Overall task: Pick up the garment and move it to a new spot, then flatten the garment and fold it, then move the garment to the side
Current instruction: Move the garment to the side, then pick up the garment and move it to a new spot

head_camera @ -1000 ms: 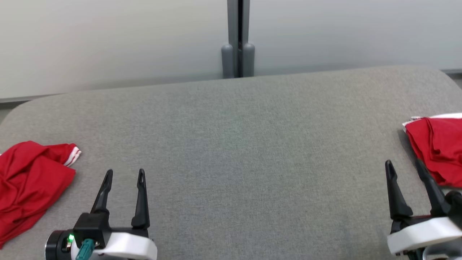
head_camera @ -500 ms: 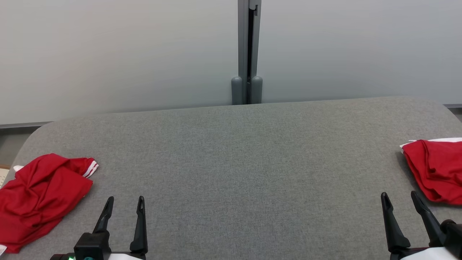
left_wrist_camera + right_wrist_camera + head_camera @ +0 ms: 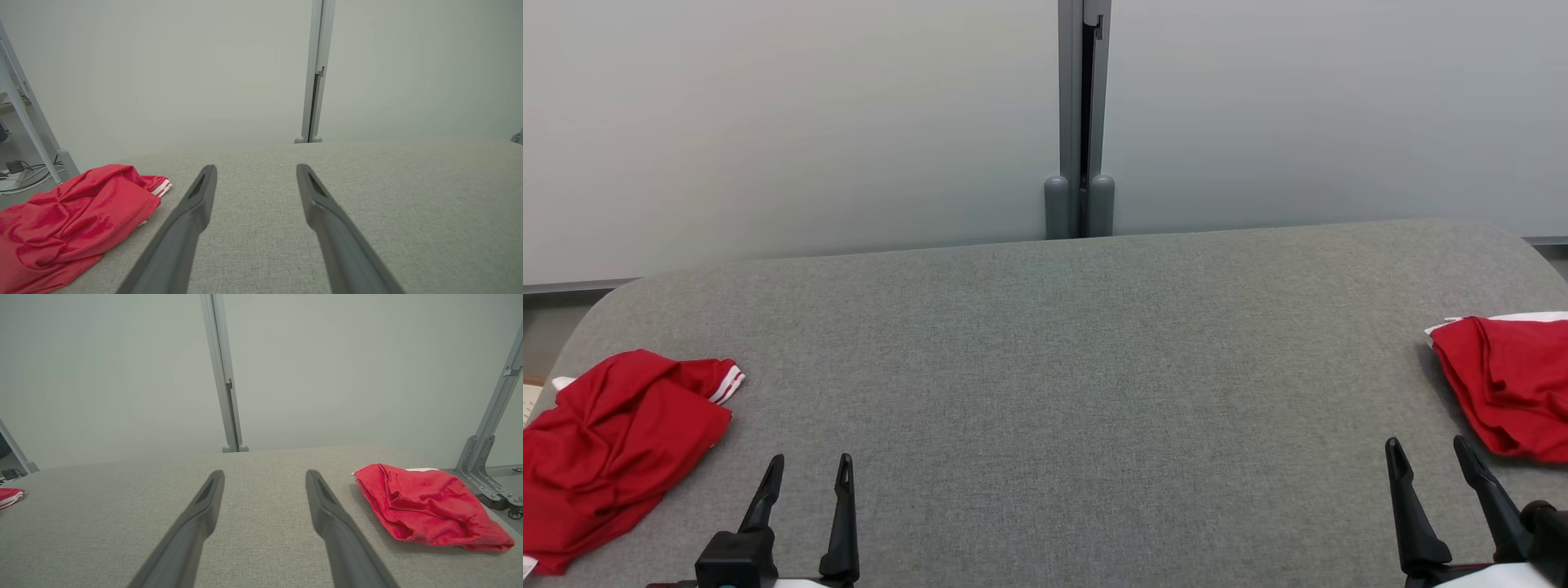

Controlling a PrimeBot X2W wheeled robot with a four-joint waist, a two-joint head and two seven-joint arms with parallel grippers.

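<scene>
A crumpled red garment (image 3: 613, 441) with white-striped trim lies at the left edge of the grey fabric table (image 3: 1062, 367); the left wrist view has this garment (image 3: 77, 212) at the lower left. A second red garment (image 3: 1507, 384), loosely folded, lies at the table's right edge, the same garment (image 3: 425, 506) at the right of the right wrist view. My left gripper (image 3: 810, 469) stands open near the front, right of the crumpled garment and apart from it. My right gripper (image 3: 1427, 449) is open too, just left of the folded garment. Nothing sits between either pair of fingers.
A pale wall panel with a grey vertical post (image 3: 1080, 122) stands behind the table. Metal frame legs (image 3: 488, 449) rise beyond the table's right end, and a frame leg with cables (image 3: 28, 134) stands past its left end.
The head camera tilted up over the first half second, so the table and garments sit lower in view. Both grippers stay open; the garments lie as before.
</scene>
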